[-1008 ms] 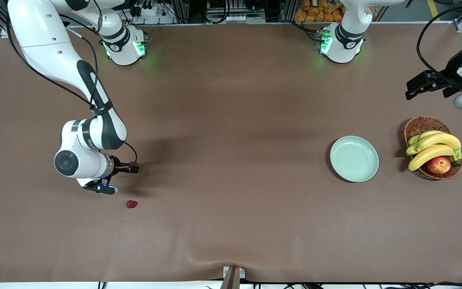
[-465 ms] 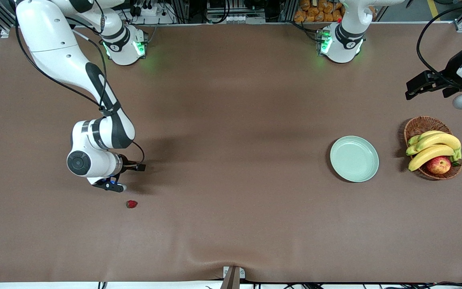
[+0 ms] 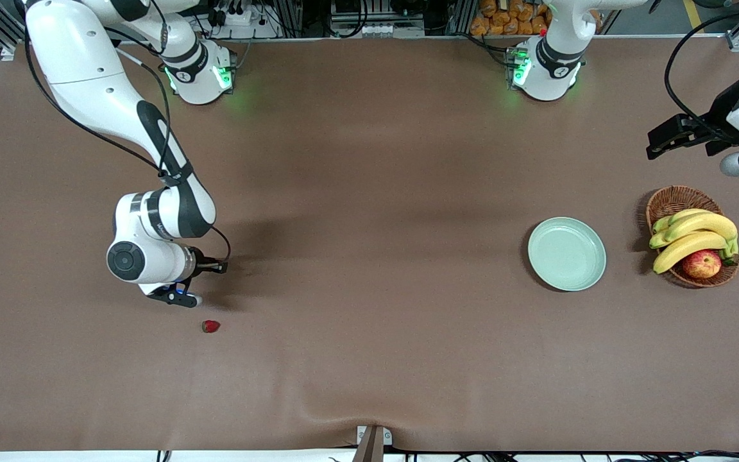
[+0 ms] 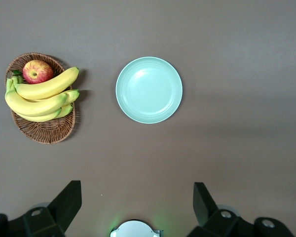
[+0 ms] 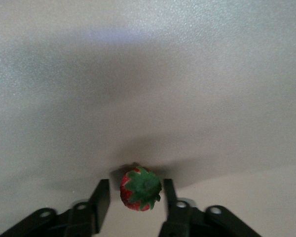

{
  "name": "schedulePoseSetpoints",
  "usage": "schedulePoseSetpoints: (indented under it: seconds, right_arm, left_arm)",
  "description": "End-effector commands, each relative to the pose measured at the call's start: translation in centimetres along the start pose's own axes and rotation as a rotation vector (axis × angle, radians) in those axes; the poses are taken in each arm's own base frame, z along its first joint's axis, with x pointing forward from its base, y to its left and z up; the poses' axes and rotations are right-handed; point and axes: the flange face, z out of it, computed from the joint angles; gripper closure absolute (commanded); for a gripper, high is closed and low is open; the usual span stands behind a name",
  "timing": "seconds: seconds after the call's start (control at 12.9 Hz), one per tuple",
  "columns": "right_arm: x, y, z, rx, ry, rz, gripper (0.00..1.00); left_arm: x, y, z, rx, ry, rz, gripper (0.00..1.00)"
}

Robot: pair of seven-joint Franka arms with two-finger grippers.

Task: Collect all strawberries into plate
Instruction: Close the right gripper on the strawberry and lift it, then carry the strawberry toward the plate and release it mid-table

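Observation:
My right gripper [image 3: 216,265] is low over the table at the right arm's end. Its fingers are open around a small red strawberry [image 5: 140,190] with a green cap, and a gap shows on each side in the right wrist view, where the gripper [image 5: 136,184] straddles the berry. The hand hides this berry in the front view. A second strawberry [image 3: 210,326] lies on the table nearer the front camera. The mint-green plate [image 3: 566,253] is bare; it also shows in the left wrist view [image 4: 149,89]. My left gripper [image 3: 668,136] waits open and high up [image 4: 136,186].
A brown wicker basket [image 3: 670,199] with bananas [image 3: 693,234] and a red-yellow apple [image 3: 701,264] stands beside the plate at the left arm's end. It also shows in the left wrist view [image 4: 45,133]. The brown cloth ripples at the front edge [image 3: 369,410].
My right arm has shifted toward the table's middle, and its gripper now covers the strawberry that showed beside its fingers a second ago. The left arm barely moved.

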Motion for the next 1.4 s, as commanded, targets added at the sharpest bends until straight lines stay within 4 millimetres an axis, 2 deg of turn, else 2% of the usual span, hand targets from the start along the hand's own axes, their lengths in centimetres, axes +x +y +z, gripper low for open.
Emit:
schedulePoseSetpoints:
  seconds: [0.0,0.08,0.23,0.31,0.39,0.54,0.7,0.78,0.93,1.09,1.32]
  right_arm:
    - [0.1,0.2,-0.2,0.02,0.006,0.023,1.0]
    - [0.1,-0.1,-0.4,0.02,0.009,0.018,1.0]
    - [-0.2,-0.9,-2.2,0.029,0.032,0.004,1.0]
    - [-0.3,-1.7,-3.7,0.039,0.06,-0.008,1.0]
    - [-0.6,-3.6,-5.0,0.043,0.086,-0.04,1.0]
    - [-1.9,-8.5,-6.9,0.05,0.133,-0.116,1.0]
    - [-3.9,-14.5,-9.2,0.07,0.2,-0.204,1.0]
    - [-5.1,-17.5,-9.5,0.081,0.234,-0.251,1.0]
    - [-8.1,-23.7,-9.4,0.115,0.315,-0.34,1.0]
    - [-11.5,-29.5,-8.2,0.155,0.373,-0.391,1.0]
    - [-17.4,-36.4,-6.3,0.204,0.44,-0.497,1.0]
  left_arm:
    - [0.0,-0.1,0.0,-0.008,-0.008,0.018,0.0]
    - [-0.1,0.0,0.0,-0.008,-0.008,0.021,0.0]
    - [0.0,-0.1,0.0,-0.008,-0.008,0.018,0.0]
    - [0.0,-0.1,0.0,-0.008,-0.008,0.018,0.0]
    - [-0.1,-0.1,-0.1,-0.008,-0.007,0.019,0.0]
    - [-0.1,0.0,-0.2,-0.008,-0.005,0.021,0.0]
    - [-0.1,-0.1,-0.2,-0.008,-0.005,0.019,0.0]
    - [-0.1,-0.2,-0.2,-0.008,-0.004,0.018,0.0]
    - [-0.1,-0.2,-0.2,-0.008,-0.004,0.018,0.0]
    - [-0.2,-0.2,-0.3,-0.009,-0.002,0.018,0.0]
    - [-0.2,-0.2,-0.3,-0.009,-0.002,0.018,0.0]
